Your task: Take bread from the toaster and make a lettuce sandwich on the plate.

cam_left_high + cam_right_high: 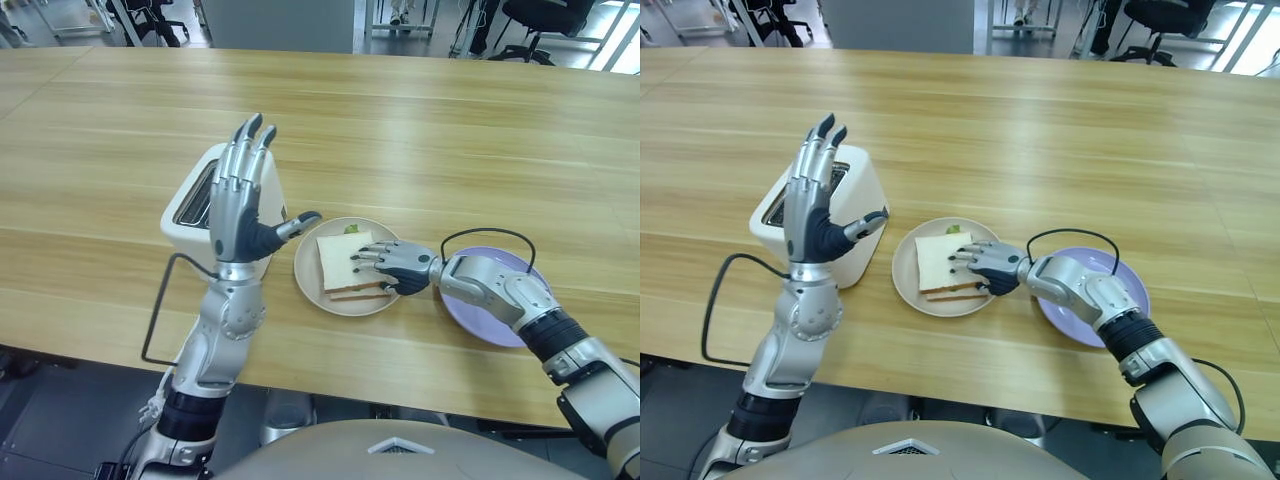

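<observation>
A white toaster (200,205) stands at the left of the wooden table, its slots facing up. Right of it a beige plate (312,272) carries stacked bread slices (340,262) with a bit of green lettuce (351,229) peeking out at the far edge. My right hand (392,266) rests on the right side of the top slice, fingers spread flat on the bread. My left hand (238,195) is raised upright in front of the toaster, fingers straight and open, holding nothing.
A purple plate (500,300) lies right of the beige one, partly under my right forearm, with a black cable (490,235) looping over it. My left arm's black cable loops from the wrist to the forearm. Office chairs stand behind the table.
</observation>
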